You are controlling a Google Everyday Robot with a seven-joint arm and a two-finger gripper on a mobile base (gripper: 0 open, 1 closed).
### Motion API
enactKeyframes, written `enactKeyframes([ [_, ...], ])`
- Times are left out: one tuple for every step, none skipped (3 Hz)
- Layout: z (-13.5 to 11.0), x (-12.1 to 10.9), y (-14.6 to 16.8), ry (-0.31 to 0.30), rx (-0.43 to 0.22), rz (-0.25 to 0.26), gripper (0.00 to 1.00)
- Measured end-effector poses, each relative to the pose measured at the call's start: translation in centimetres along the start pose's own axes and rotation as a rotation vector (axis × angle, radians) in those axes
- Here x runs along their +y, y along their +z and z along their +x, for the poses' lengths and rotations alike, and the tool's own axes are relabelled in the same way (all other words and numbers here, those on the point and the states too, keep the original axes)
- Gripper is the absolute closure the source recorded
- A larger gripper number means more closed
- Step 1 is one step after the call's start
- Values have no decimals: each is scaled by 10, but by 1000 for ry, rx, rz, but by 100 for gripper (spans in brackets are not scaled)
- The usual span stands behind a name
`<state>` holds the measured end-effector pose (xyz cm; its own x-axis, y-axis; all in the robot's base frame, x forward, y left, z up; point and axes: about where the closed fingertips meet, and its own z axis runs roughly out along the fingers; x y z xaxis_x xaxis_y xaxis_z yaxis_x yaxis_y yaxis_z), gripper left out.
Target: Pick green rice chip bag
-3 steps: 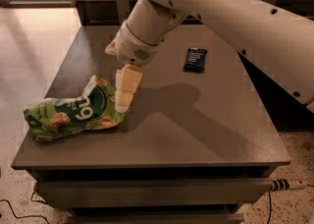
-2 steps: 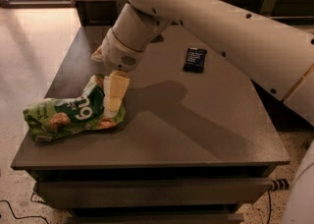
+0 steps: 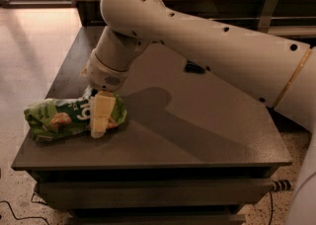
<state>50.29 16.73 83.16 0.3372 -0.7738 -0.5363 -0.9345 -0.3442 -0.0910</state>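
Observation:
The green rice chip bag [image 3: 61, 117] lies on its side at the front left of the dark table [image 3: 197, 135], light green with white lettering and a pictured tan rice cake. My gripper [image 3: 100, 116] hangs down from the big white arm [image 3: 197, 41] and its pale finger rests over the bag's right end, touching it. The bag's right end is partly hidden behind the finger.
A small black wrapped bar [image 3: 194, 66] lies farther back on the table, mostly hidden by the arm. The table's left edge and front edge are close to the bag. A wooden wall and shelf run behind the table. Tiled floor lies to the left.
The arm has swung left and lower, bringing the gripper from beside the bag's right end down onto it. The bag has stayed in place.

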Motion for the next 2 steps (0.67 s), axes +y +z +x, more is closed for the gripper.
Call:
enactKeyframes([
  [1,5,24,11,12,-25,18],
  [0,5,23,9,11,-25,41],
])
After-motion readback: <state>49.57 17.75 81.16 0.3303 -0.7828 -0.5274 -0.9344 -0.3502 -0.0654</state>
